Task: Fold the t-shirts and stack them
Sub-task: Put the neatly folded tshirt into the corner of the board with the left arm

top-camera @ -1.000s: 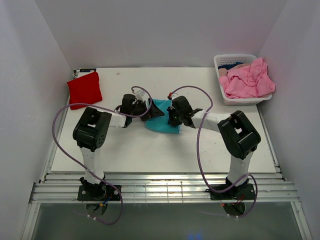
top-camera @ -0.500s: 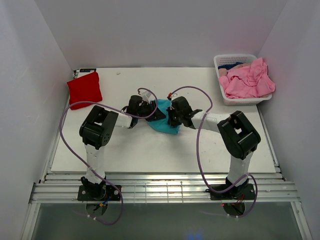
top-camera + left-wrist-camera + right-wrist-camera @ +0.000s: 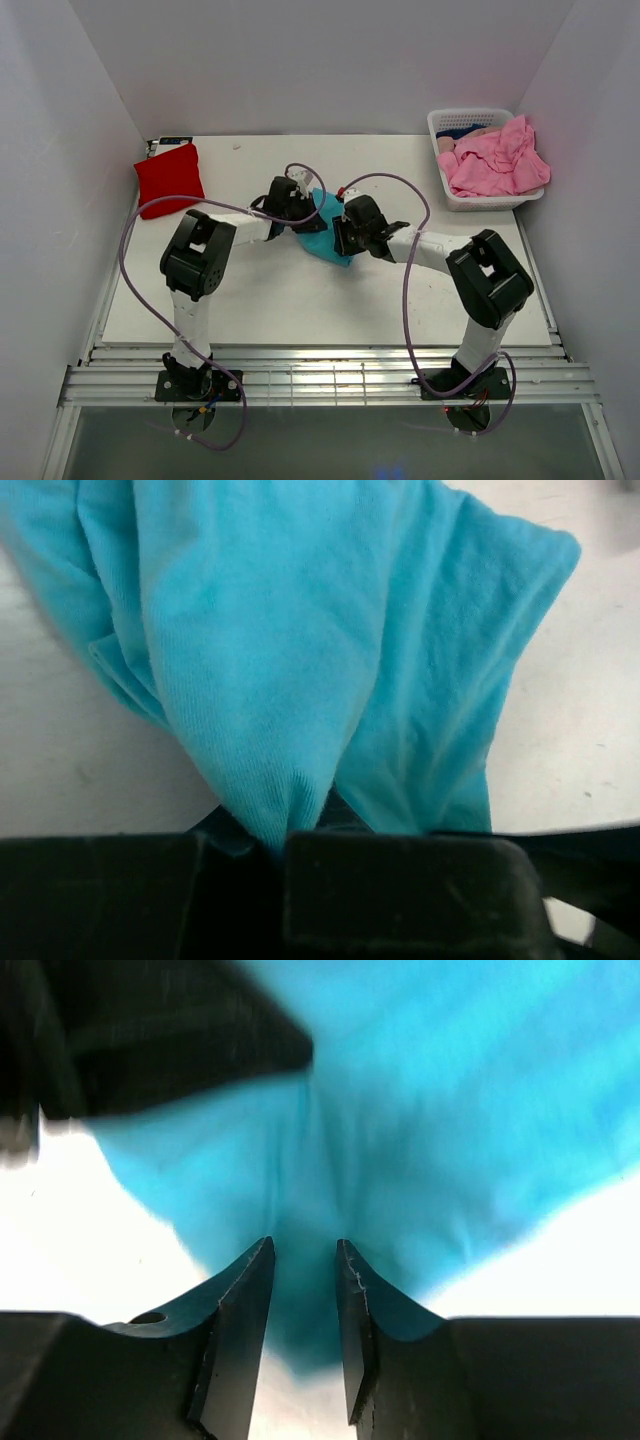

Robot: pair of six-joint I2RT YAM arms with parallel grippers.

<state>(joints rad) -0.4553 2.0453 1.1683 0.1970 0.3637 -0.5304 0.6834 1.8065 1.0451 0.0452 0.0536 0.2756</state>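
While you look from above, the teal shirt [image 3: 322, 240] lies bunched mid-table between the left gripper [image 3: 300, 216] and right gripper [image 3: 338, 238]. The red shirt [image 3: 169, 178] sits folded far left, and pink shirts [image 3: 495, 160] fill the basket [image 3: 470, 113] far right. Your left wrist view shows jaws clamped on a teal pleat. Your right wrist view shows fingers [image 3: 240, 1320] pinching teal cloth too. You look mid-fold on the second shirt, with nothing stacked yet.

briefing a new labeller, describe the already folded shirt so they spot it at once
On the white table, look to the far left corner. The red t-shirt lies there, folded flat and square. It is the only red shirt: the teal t-shirt is bunched mid-table, the pink shirts heaped in the basket far right.
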